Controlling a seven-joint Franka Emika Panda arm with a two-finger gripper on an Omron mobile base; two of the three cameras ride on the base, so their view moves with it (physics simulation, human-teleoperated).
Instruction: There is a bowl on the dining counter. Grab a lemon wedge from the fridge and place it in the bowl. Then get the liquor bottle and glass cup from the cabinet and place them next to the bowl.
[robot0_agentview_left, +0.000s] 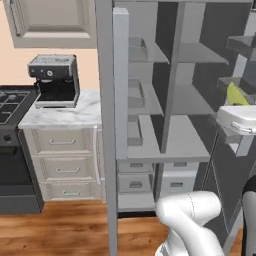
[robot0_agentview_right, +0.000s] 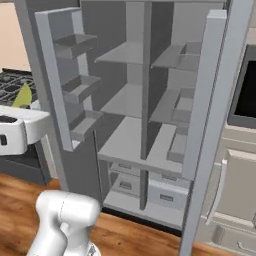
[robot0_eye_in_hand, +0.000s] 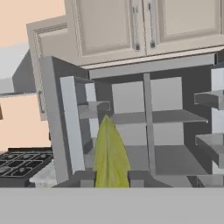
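**End effector clamped on the lemon wedge in front of the open fridge**

End effector (robot0_eye_in_hand: 112, 180) pinches the lemon wedge (robot0_eye_in_hand: 110, 153) between its two dark fingertips (robot0_eye_in_hand: 87, 179); in our hand view the yellow-green wedge rises from between them. From our left base view the wedge (robot0_agentview_left: 236, 94) shows just above the white hand at the right edge, and from our right base view it (robot0_agentview_right: 23, 96) peeks up at the left edge.

We see the fridge (robot0_agentview_right: 142, 115) behind it with both doors swung wide, its grey shelves and door bins bare. To the fridge's left stands a marble-topped surface (robot0_agentview_left: 65, 114) over cream drawers, carrying a coffee machine (robot0_agentview_left: 56, 80), with a black stove (robot0_agentview_left: 12, 105) beside it. Cream wall cabinets (robot0_eye_in_hand: 131, 26) hang above the fridge, and a wood floor (robot0_agentview_left: 60, 230) runs below.
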